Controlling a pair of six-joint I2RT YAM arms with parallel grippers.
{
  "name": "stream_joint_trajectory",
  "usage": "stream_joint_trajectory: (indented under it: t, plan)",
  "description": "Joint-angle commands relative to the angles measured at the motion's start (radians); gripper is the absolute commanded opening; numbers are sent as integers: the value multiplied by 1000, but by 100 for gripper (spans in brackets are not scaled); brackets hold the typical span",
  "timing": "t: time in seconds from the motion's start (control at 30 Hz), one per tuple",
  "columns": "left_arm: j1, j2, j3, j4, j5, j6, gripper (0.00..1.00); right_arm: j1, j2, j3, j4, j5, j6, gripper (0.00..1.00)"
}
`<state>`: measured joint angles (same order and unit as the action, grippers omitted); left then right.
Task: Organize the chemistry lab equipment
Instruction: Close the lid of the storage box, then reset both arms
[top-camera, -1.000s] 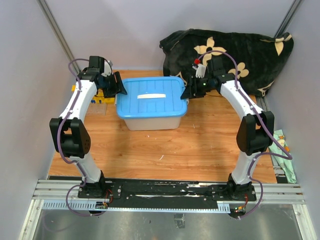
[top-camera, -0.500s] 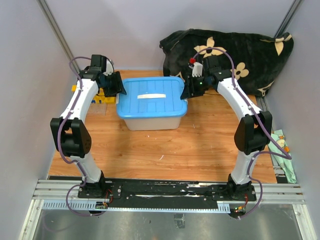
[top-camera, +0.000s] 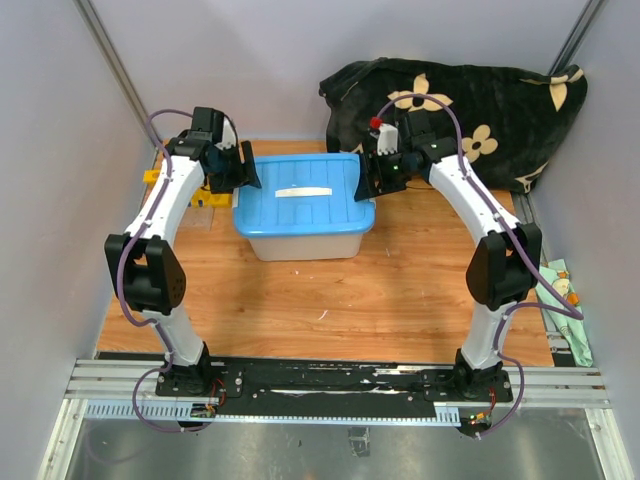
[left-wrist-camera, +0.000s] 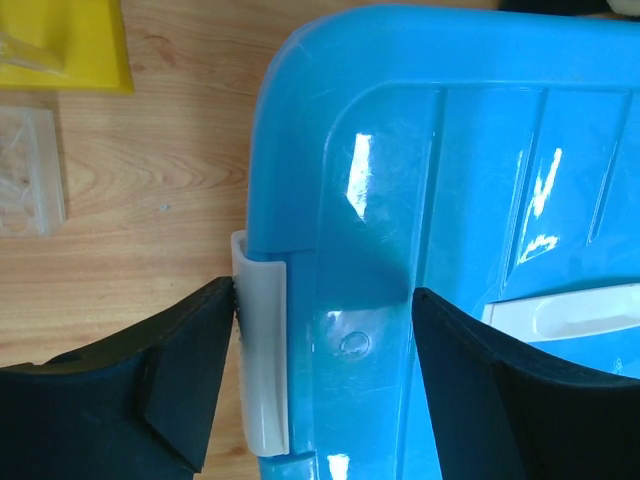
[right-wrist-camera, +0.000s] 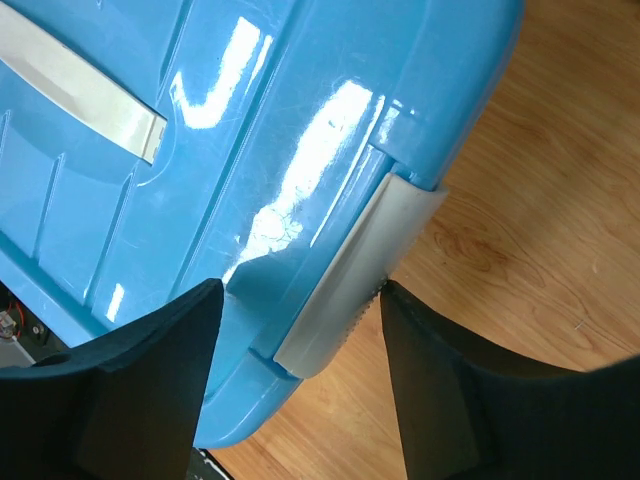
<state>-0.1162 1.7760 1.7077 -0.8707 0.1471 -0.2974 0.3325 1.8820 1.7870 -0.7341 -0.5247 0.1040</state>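
Pale grey walls (top-camera: 300, 60) close in a wooden table (top-camera: 400, 290) on three sides, its planks warm orange-brown with a clear grain. Over it, the left gripper (left-wrist-camera: 322, 300) stands wide, its black fingers straddling the left edge of a blue lid (top-camera: 270, 205). The outer finger sits right against a white latch (left-wrist-camera: 262, 350) clipped over that edge, and the inner finger hangs over the lid's top, with nothing held between them. The right gripper (right-wrist-camera: 300, 295) is likewise spread wide across the lid's right edge, where a second white clip (right-wrist-camera: 350, 290) lies between its fingers and close to the outer one; it grips nothing either. The lid is glossy and has a white handle strip (top-camera: 303, 192) across its middle. It covers a white plastic bin (top-camera: 305, 243) that stands in the far half of the table, between the two arms. Just left of the bin, at the far-left corner, a yellow rack (left-wrist-camera: 80, 50) rests on the wood. Beside it lies a clear piece (left-wrist-camera: 28, 170), too blurred to identify. Behind the right arm, a black blanket (top-camera: 500, 100) with cream flowers is heaped against the back wall. A black and silver metal rail (top-camera: 340, 380) along the near edge carries both arm bases.
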Motion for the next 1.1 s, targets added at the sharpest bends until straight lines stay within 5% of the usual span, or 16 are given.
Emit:
stream_joint_trajectory:
  t: [0.0, 0.27, 0.7, 0.87, 1.07]
  plan:
    - [-52, -1, 43, 13, 74, -41, 76, 59, -3, 31, 34, -53, -12, 67]
    - [-23, -22, 75, 13, 24, -59, 98, 37, -46, 33, 46, -14, -5, 72]
    - [196, -127, 49, 101, -27, -30, 99, -150, -210, 19, 80, 196, -33, 74]
    - [265, -246, -117, 282, -281, 1, 99, -257, -306, -72, 128, 336, -84, 75]
    - [309, -456, -549, 790, -275, 19, 99, -363, -463, -315, 290, 455, -107, 78]
